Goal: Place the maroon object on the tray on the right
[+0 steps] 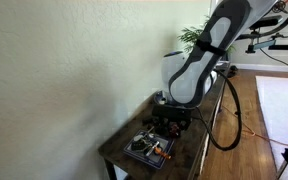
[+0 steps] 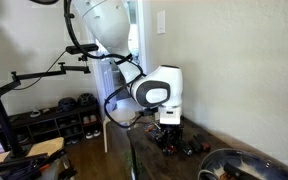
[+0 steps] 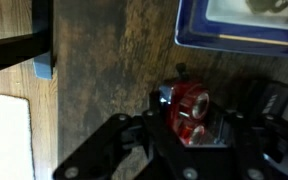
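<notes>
Wooden table (image 3: pixel 94 70) (dark grain) under maroon object (image 3: pixel 189 108); cream wall (image 1: pixel 64 70).

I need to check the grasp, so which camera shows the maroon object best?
Wrist view: the maroon object shows large and central between the fingers. In both exterior views it is too small to make out.

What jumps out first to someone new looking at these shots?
The big white-and-black arm dominates both exterior views, bent low over a dark wooden table. In the wrist view the maroon object sits right at the tool, bright against the wood, with the blue-grey corner of a square tray at upper right.
</notes>
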Robot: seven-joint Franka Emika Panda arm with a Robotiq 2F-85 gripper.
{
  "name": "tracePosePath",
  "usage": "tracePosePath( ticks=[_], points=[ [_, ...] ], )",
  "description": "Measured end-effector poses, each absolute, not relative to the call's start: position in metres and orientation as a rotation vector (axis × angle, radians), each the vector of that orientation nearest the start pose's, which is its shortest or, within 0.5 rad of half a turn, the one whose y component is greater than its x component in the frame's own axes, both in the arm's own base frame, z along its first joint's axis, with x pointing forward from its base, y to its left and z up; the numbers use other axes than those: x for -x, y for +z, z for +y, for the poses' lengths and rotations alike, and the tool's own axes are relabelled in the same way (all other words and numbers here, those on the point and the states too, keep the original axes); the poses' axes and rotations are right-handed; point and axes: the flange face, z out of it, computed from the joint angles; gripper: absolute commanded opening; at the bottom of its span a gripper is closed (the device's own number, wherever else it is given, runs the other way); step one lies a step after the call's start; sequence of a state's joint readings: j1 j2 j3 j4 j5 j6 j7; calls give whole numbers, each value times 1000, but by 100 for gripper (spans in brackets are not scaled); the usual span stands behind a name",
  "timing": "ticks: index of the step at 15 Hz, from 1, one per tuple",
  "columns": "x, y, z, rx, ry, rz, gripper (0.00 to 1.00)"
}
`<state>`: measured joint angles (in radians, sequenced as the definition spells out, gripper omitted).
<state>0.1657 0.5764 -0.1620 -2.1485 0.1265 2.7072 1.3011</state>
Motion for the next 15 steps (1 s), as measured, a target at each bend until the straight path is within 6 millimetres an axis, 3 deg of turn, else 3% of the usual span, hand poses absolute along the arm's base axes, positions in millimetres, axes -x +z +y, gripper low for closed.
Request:
tracePosePath(
  ticks=[5,9,15],
  points=[
    [-556,135,-7,2419,-85,2012,17],
    [-550,152,-13,2402,-140,2003,17],
    [-548,186,-58,2391,-250,2031,17]
  ],
)
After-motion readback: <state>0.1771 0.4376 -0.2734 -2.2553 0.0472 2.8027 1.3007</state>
